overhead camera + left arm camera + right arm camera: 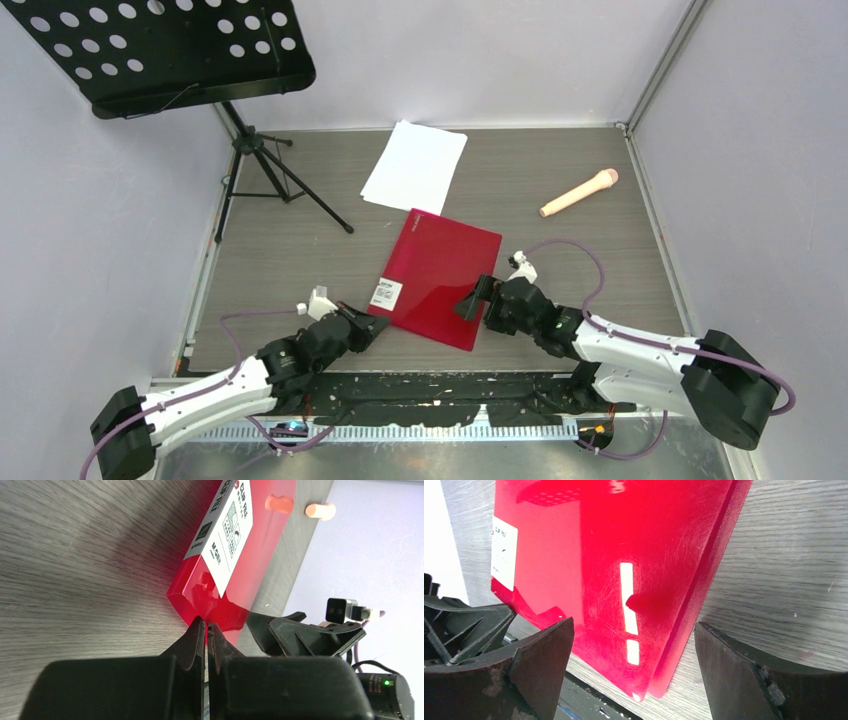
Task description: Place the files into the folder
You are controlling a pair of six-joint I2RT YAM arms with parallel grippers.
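Observation:
The dark-red folder [440, 275] lies closed and flat mid-table, its white label [385, 295] near its left front corner. The files [415, 165], a thin stack of white sheets, lie behind it and touch its far corner. My left gripper [372, 328] is at that labelled corner. In the left wrist view its jaws [206, 624] are shut, with the red folder [200, 592] edge pinched at the tips. My right gripper [474, 301] stands open over the folder's near right corner. Its fingertips [634, 622] straddle the folder [599, 570] without touching it.
A black music stand [160, 50] on a tripod [270, 170] fills the back left. A pale pink microphone [580, 192] lies at the back right. Grey walls close in the table on three sides. A black strip [440, 395] runs along the near edge.

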